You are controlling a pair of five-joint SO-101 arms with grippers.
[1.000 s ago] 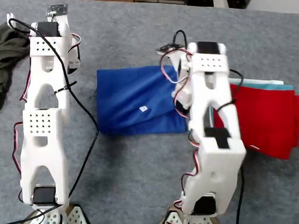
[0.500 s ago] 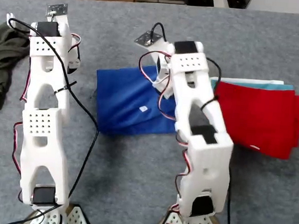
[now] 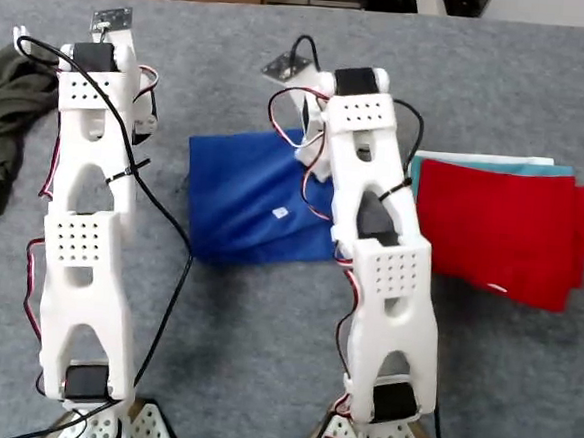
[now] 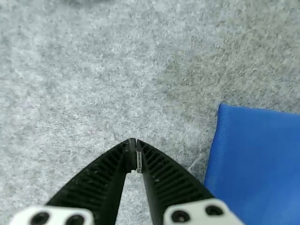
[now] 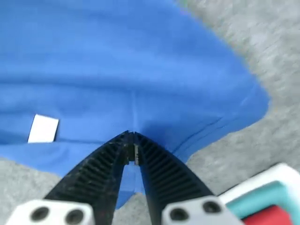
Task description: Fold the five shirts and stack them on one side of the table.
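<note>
A blue shirt (image 3: 253, 201) lies folded into a rough rectangle near the middle of the grey worktop (image 3: 244, 326), between the two arms, with a small white label (image 3: 280, 213) showing on its upper face. To its right, close by, sits a stack of folded shirts: a red shirt (image 3: 501, 234) is on top, with a teal edge (image 3: 496, 165) and a white edge (image 3: 487, 157) peeking out along the far side beneath it. A dark olive shirt (image 3: 3, 124) lies crumpled and unfolded at the left edge of the worktop, well apart from the others. The left arm (image 3: 89, 185) reaches out between the olive shirt and the blue one; its jaws are pressed together over bare worktop, just beside the blue shirt's left edge. The right arm (image 3: 381, 235) leans across the right part of the blue shirt, and its jaws are likewise pressed together with nothing seen between them, tips over the blue cloth near a stitched hem (whether they touch the fabric cannot be told). A corner of the stack shows beside the right jaws.
</note>
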